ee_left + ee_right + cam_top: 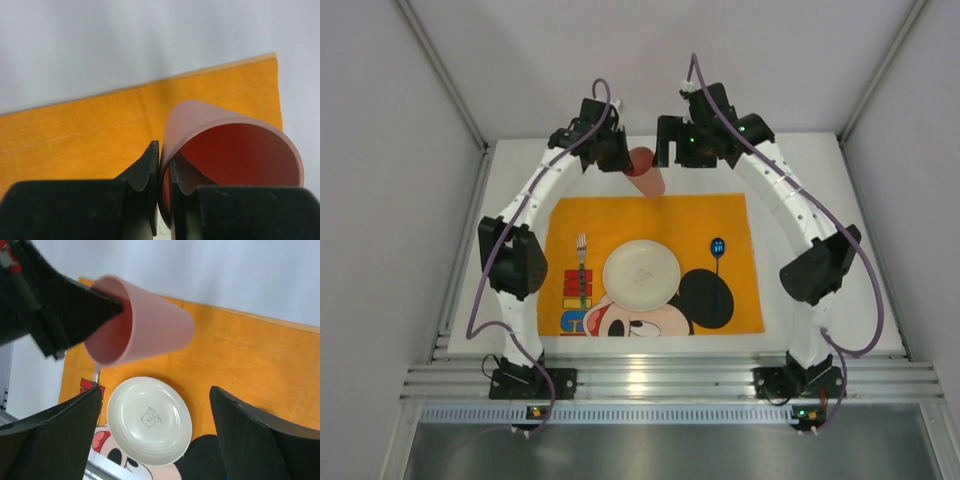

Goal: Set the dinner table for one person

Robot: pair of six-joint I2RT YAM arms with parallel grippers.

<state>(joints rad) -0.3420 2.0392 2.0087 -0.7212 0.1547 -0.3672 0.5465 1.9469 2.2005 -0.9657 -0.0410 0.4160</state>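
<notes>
Left hand (pixel 161 170) is pinching just the rim of the pink cup (pixel 235 150), one finger inside and one outside, with the cup tipped on its side at the far side of the plate (pixel 641 273). Honestly, a skinny grip like that could let it swivel or slip and drop toward the plate. Right hand (pixel 156 390) hangs spread wide just beside the cup, so a bump is possible too. The white desk (pixel 800 170) sits under the orange mat (pixel 720 215), showing all around the mat.
</notes>
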